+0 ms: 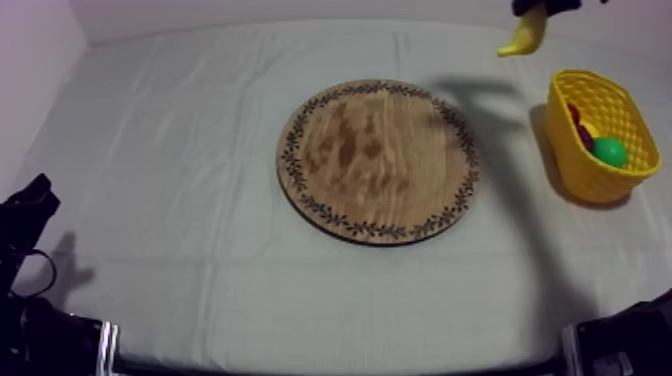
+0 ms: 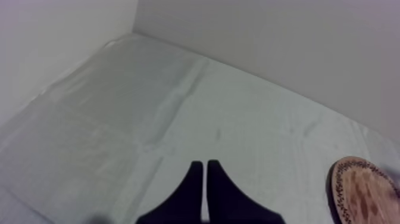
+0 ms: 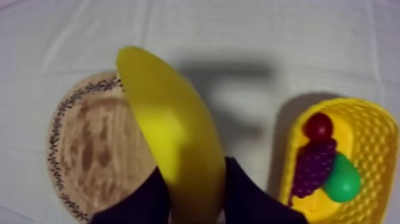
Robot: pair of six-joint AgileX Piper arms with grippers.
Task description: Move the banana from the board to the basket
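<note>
My right gripper (image 1: 540, 8) hangs high at the back right of the table, shut on the yellow banana (image 1: 524, 36), which dangles below it. In the right wrist view the banana (image 3: 169, 128) sits clamped between my two black fingers (image 3: 140, 199), above the cloth between the board and the basket. The round wooden board (image 1: 377, 160) lies bare at the table's middle. The yellow basket (image 1: 583, 165) stands at the right and holds a bunch of grapes (image 3: 312, 167), a small red fruit (image 3: 318, 126) and a green pear (image 3: 342, 180). My left gripper (image 2: 205, 170) rests shut low at the left, over bare cloth.
The back wall runs close behind the raised banana. My left arm (image 1: 25, 215) sits at the table's lower left edge. The board's rim (image 2: 339, 184) shows near my left gripper in the left wrist view.
</note>
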